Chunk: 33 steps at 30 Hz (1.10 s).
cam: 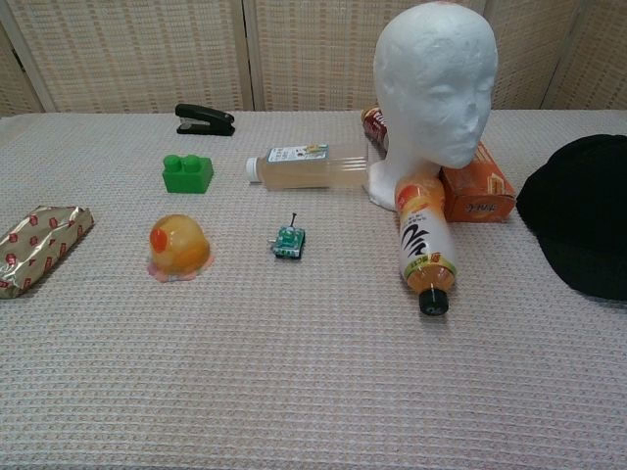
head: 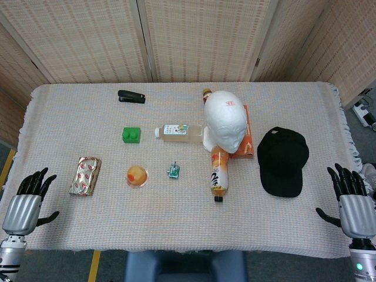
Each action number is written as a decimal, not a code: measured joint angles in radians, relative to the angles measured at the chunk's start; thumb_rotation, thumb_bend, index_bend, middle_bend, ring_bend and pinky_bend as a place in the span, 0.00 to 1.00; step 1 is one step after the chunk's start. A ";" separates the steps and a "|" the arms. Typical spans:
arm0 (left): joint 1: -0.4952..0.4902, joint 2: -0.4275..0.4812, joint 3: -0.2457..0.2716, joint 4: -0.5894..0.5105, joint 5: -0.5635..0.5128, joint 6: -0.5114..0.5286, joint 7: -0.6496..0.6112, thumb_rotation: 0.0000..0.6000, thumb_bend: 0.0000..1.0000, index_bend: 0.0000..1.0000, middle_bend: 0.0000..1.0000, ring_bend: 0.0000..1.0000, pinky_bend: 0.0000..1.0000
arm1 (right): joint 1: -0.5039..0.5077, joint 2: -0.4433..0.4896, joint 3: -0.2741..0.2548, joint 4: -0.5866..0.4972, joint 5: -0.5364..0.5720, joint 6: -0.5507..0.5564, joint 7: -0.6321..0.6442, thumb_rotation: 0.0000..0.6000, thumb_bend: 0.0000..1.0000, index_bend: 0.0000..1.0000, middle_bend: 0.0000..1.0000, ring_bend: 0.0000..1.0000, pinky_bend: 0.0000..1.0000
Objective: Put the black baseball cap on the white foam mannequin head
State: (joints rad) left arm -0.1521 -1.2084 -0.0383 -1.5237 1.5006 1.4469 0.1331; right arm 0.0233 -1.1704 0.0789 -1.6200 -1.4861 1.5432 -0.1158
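Nothing is done yet — the cap lies flat on the table, right of the head and apart from it, and the head is bare. Both hands, left and right, hover at the near corners with fingers spread, holding nothing. All is left: grasp, lift, place. A woven cloth covers the table — reed screens stand behind.

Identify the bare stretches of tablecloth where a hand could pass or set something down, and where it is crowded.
Free: the near strip in front of the jelly cup and orange bottle, the far left corner beyond the stapler, and the far right beyond the cap. Crowded: around the mannequin head, hemmed by bottles and the orange box.
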 measured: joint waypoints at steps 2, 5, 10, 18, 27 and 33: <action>0.000 -0.002 -0.001 0.002 -0.004 -0.003 0.004 1.00 0.16 0.16 0.04 0.01 0.14 | 0.002 -0.003 0.003 0.003 0.005 -0.002 -0.001 1.00 0.01 0.00 0.00 0.00 0.00; -0.002 -0.006 -0.002 0.002 -0.008 -0.006 0.013 1.00 0.16 0.16 0.04 0.01 0.14 | 0.004 -0.014 0.007 0.015 0.008 -0.003 0.003 1.00 0.01 0.00 0.00 0.00 0.00; -0.003 -0.005 -0.001 -0.003 0.001 -0.002 0.003 1.00 0.16 0.16 0.04 0.01 0.14 | 0.008 -0.055 0.013 0.056 0.015 -0.001 0.009 1.00 0.01 0.10 0.00 0.00 0.00; -0.006 0.018 -0.003 -0.010 0.003 -0.010 -0.062 1.00 0.16 0.16 0.04 0.01 0.14 | 0.014 -0.204 0.005 0.251 0.018 -0.006 0.019 1.00 0.07 0.29 0.00 0.00 0.00; 0.001 0.064 0.011 -0.035 0.052 0.016 -0.175 1.00 0.16 0.16 0.04 0.01 0.14 | 0.027 -0.423 -0.007 0.517 0.001 -0.006 0.049 1.00 0.15 0.34 0.00 0.00 0.00; 0.007 0.094 0.027 -0.048 0.091 0.034 -0.237 1.00 0.16 0.16 0.04 0.01 0.14 | 0.034 -0.564 0.006 0.701 -0.003 0.025 0.119 1.00 0.19 0.40 0.00 0.00 0.00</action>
State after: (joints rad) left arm -0.1455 -1.1141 -0.0109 -1.5721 1.5916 1.4806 -0.1042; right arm 0.0569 -1.7346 0.0844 -0.9189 -1.4894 1.5686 0.0033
